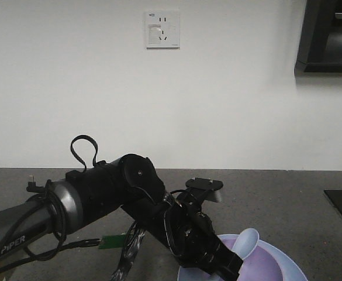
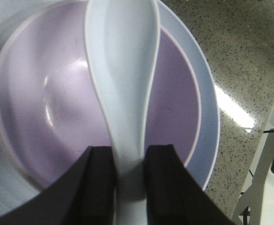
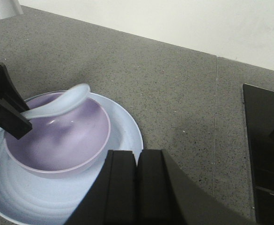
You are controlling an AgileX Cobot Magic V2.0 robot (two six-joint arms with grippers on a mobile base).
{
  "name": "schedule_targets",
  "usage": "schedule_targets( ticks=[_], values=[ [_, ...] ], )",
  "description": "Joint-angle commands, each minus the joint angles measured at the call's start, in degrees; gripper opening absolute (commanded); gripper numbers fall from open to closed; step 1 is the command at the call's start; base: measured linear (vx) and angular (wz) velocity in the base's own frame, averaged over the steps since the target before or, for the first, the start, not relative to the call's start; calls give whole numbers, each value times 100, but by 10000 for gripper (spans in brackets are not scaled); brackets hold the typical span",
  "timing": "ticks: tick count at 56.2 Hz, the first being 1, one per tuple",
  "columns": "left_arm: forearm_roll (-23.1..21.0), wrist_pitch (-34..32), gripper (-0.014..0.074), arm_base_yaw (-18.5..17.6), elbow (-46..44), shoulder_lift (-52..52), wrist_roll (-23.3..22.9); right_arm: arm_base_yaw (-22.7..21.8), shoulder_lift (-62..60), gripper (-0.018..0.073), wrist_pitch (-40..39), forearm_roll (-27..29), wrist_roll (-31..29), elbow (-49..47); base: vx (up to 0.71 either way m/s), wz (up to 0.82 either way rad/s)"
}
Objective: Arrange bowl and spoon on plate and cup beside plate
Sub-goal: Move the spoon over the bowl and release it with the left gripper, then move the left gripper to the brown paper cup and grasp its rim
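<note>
Spoon pinched at the handle by left gripper, fingers clamped on either side, scoop out over bowl. Bowl seated on plate, looks off-centre. Can't tell whether scoop touching bowl rim or hanging just above it. Right gripper closed on nothing, held well above the table. Can't tell where cup is.

Risks, as judged:
- Release from height: likely bounce on smooth plastic, spoon sliding over the rim onto plate or counter. Lower to contact first, then open.
- Handle long against a small bowl: possible tip-out once freed, handle weight outboard. Set scoop down inside, handle leaning on rim.
- Pressing down too far: light bowl, easy to tilt or skid across plate.
- Retracting back along the handle: fingers liable to drag spoon out again. Open wide, lift clear.
- Right gripper well above plate: sideways sweep liable to nudge plate and shake the stack only if lowered. Stay high when travelling.
- Cup position unknown: worth locating before planning any reach.
</note>
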Motion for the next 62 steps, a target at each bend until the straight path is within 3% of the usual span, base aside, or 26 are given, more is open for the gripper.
schedule_targets(
  ticks=[1,10,19,23,31,43,49,53,62],
  values=[
    [-242,-91,435,-18,-196,-375,-118,-13,-5,-8,-430,-53,-12,-164,0,0],
    [-250,-91,510,-18,-196,-462,-103,-13,-5,-8,-425,-52,-12,-164,0,0],
    [-224,-149,514,1,-196,-801,258,-13,-5,-8,-420,-52,-12,-164,0,0],
    [6,-223,514,18,-196,-1059,342,-13,-5,-8,-416,-52,-12,-164,0,0],
    [1277,-282,513,18,-196,-1770,270,-13,-5,-8,-375,-52,-12,-164,0,0],
    [4205,228,512,18,-190,-2884,-1101,-13,-5,-8,-376,-71,-12,-164,0,0],
    [5328,881,512,55,-190,-3235,-1495,-13,-5,-8,-356,-72,-12,-164,0,0],
    [5625,1281,512,243,-172,-3400,-1602,-13,-5,-8,-328,-72,-12,-164,0,0],
    [5648,1270,512,932,369,-3723,-1624,-13,-5,-8,-285,-72,-12,-164,0,0]
  ],
)
